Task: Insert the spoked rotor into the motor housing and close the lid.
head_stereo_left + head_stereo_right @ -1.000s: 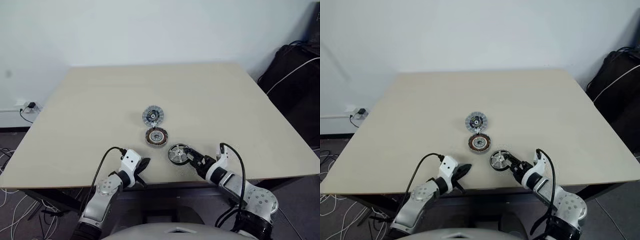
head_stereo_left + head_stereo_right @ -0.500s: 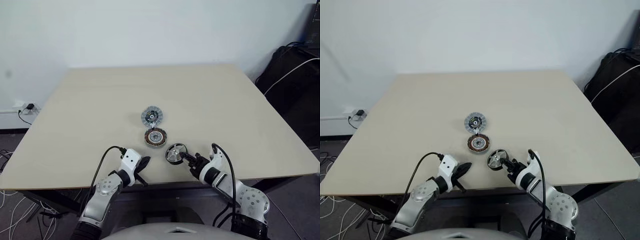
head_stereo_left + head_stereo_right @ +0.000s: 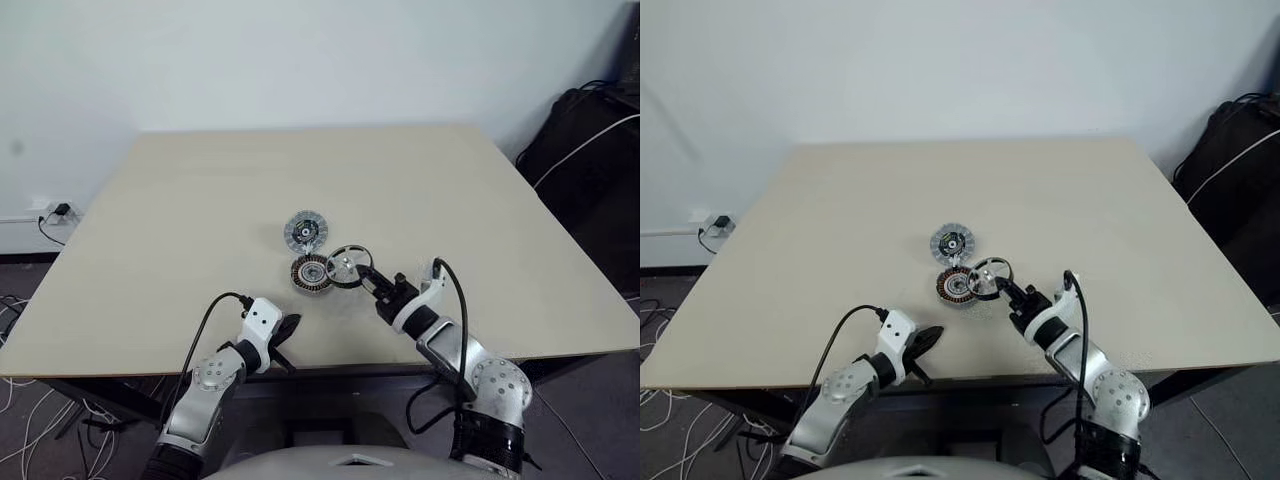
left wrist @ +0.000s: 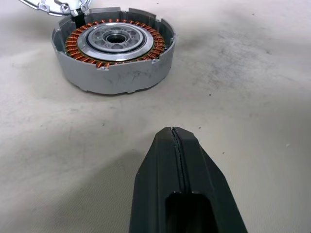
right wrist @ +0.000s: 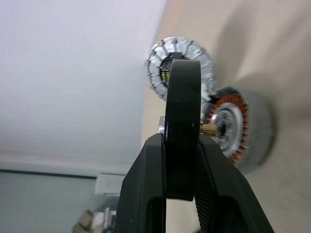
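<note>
**Q:** Three small motor parts, is that everything on the beige table (image 3: 200,200)?

**A:** Yes, all near its middle. The motor housing (image 3: 312,273), a round grey cup with copper windings around a pale hub, sits flat. The lid (image 3: 305,231), a slotted silver disc, lies just behind it on the far side. The spoked rotor (image 3: 349,266) is off the table, held about flat just beside the housing's right side.

**Q:** Who holds it?

**A:** The right gripper (image 3: 368,283) is clamped across the rotor's dark rim. In the right wrist view the rim (image 5: 182,141) sits between the two black fingers (image 5: 141,184), with a small brass shaft tip pointing toward the housing.

**Q:** And the other arm?

**A:** The left gripper (image 3: 287,330) rests near the table's front edge, fingers pressed together and holding nothing, aimed at the housing.

**Q:** Which step is this?

**A:** Carrying the rotor to the housing, I judge. Next it likely needs centring over the pale hub and lowering straight. The lid remains untouched.
</note>
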